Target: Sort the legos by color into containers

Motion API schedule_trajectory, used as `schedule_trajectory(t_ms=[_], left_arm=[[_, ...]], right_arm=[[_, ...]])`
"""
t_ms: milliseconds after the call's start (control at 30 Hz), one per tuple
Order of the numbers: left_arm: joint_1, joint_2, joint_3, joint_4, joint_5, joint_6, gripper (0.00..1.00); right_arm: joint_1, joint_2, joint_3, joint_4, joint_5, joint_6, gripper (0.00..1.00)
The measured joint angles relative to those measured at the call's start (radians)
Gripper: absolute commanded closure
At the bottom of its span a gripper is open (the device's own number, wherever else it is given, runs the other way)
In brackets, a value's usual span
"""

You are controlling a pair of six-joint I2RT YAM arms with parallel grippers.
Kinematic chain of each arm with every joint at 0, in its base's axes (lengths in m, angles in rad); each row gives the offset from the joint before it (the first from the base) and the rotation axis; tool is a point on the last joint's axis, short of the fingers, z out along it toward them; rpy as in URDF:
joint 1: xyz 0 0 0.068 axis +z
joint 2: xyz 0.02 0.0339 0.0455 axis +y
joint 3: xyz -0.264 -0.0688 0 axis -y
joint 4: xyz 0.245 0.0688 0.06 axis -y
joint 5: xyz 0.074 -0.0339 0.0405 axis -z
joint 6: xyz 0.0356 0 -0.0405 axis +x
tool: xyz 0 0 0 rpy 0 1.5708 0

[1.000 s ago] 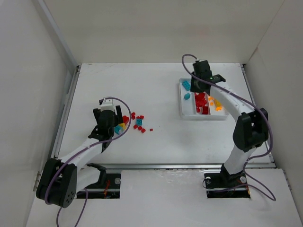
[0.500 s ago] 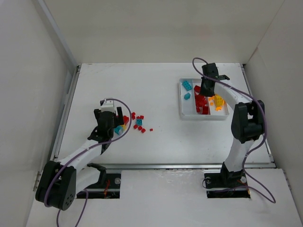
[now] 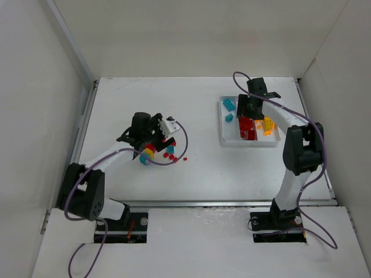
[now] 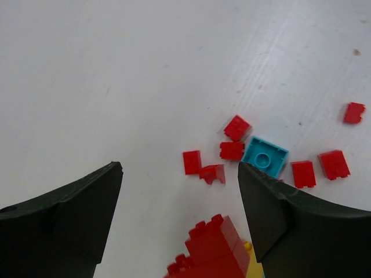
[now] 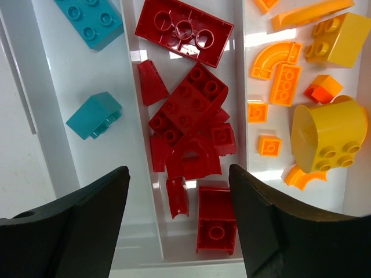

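Loose legos [image 3: 165, 149] in red, teal and yellow lie left of the table's middle. My left gripper [image 3: 155, 136] hovers open over them. In its wrist view the left gripper [image 4: 179, 169] frames a stacked red brick [image 4: 217, 249], untouched, with small red pieces [image 4: 192, 162] and a teal square plate [image 4: 265, 156] beyond. The white tray [image 3: 249, 143] holds the containers: teal [image 5: 93, 114] on the left, red [image 5: 188, 104] in the middle, orange-yellow [image 5: 327, 133] on the right. My right gripper [image 3: 249, 110] [image 5: 178, 174] is open and empty above the red compartment, over a red brick [image 5: 215, 219].
White walls close in the table on the left, back and right. A metal rail [image 3: 203, 203] runs along the near edge. The tray sits close to the right wall. A lone red piece [image 4: 353, 112] lies apart from the pile.
My right gripper came down lower over the red compartment and went from shut to open. My left arm swung round to the right, over the pile, its gripper still open.
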Motion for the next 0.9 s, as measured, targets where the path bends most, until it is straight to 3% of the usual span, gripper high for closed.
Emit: schedule_trajectory(t_ms=[200, 567, 733, 900], left_arm=[[-0.027, 0.18, 0.206, -0.275, 0.209, 0.314, 0.28], [-0.148, 0.329, 0.369, -0.642, 0.281, 0.702, 0.38], [-0.18, 0.338, 0.375, -0.711, 0.252, 0.793, 0.45], [-0.16, 0.329, 0.373, -0.756, 0.245, 0.801, 0.47]], right_arm=[[0.0, 0.0, 0.0, -0.006, -0.024, -0.035, 0.26], [0.028, -0.124, -0.014, -0.053, -0.124, -0.056, 0.28], [0.158, -0.234, -0.091, -0.037, -0.161, -0.102, 0.28], [0.311, -0.202, -0.113, -0.04, -0.222, -0.126, 0.29]])
